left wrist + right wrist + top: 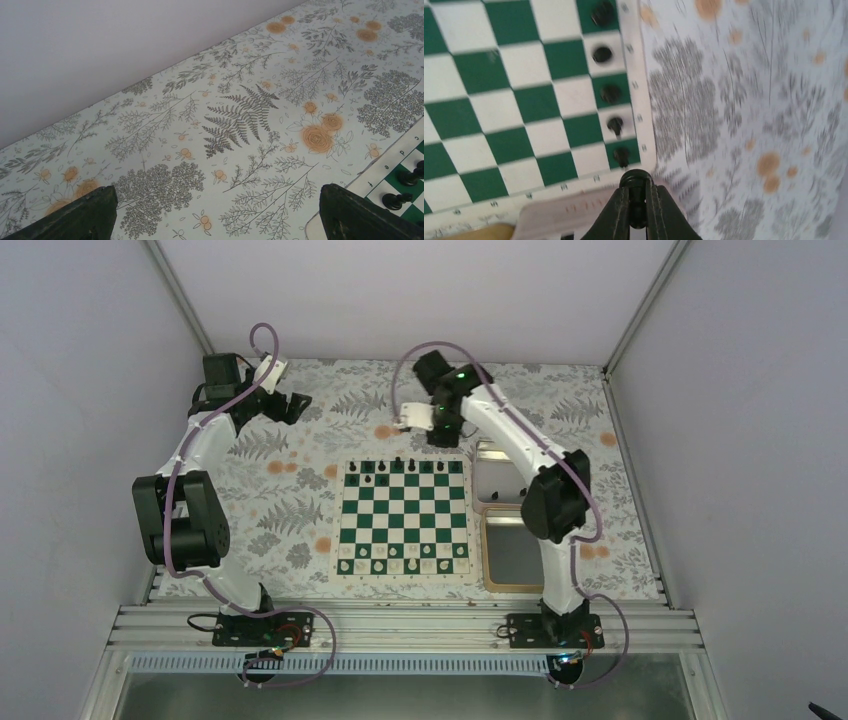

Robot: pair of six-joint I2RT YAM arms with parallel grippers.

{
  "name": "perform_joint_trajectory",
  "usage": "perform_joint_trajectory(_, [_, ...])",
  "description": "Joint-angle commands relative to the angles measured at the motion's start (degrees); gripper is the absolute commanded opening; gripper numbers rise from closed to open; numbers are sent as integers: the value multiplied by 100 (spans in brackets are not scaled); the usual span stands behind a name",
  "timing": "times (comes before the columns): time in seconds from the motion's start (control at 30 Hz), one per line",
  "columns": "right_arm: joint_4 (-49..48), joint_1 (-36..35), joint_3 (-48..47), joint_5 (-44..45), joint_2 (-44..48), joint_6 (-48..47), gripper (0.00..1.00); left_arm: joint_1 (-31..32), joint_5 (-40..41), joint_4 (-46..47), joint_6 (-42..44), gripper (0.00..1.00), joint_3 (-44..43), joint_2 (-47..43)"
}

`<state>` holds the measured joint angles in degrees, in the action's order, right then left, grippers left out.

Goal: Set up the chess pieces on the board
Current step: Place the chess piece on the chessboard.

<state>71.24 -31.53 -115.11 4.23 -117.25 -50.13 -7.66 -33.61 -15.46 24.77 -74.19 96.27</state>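
Right gripper (637, 190) pinched all but shut on a small black piece (636, 179), round head showing above the fingertips, stem caught between them (which kind of piece, too small to tell). Hangs raised by the far right corner of the board (519, 100), just off its cream border, not far from the tin (512, 555) on that side. Left gripper (217, 200) spread wide, holding nothing, parked over the cloth (150, 100) beyond the board's far left corner and well apart from the work. On the board: black pieces (412, 467) lined along the far row, a few more in the row in front of it at the left end, white pieces (396, 566) along the near side. Looks like mid-carry, with one piece picked up and not yet set down. Seems bound for the second row from the far edge, which stands bare at this end in the right wrist view. Calls next for swinging in over a free square there, coming straight down with the piece kept upright, and letting go only once the base sits flat on the square. Needs care around the back-row pieces just beside that spot, each probably light enough to tip at a brush from a finger, and a clean lift away afterwards.
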Motion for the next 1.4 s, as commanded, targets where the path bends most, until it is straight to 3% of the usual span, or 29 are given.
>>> perform_joint_trajectory(0.0, [259,-586,-493,188,-595,-245,7,-25,-191,38,-25,100,-16,-38])
perform_joint_trajectory(0.33, [193,-1325,-926,-242,-1694,-549,7,-24,-222,64,-17,100,43,-35])
perform_joint_trajectory(1.2, [-313,-1280,-1083,-259,-2363,-757,9,-29,-217,132,0,100,150,-48])
perform_joint_trajectory(1.37, [-358,-1257,-1030,-289,-2371,-754,16,-34,-223,115,5,100,149,-60])
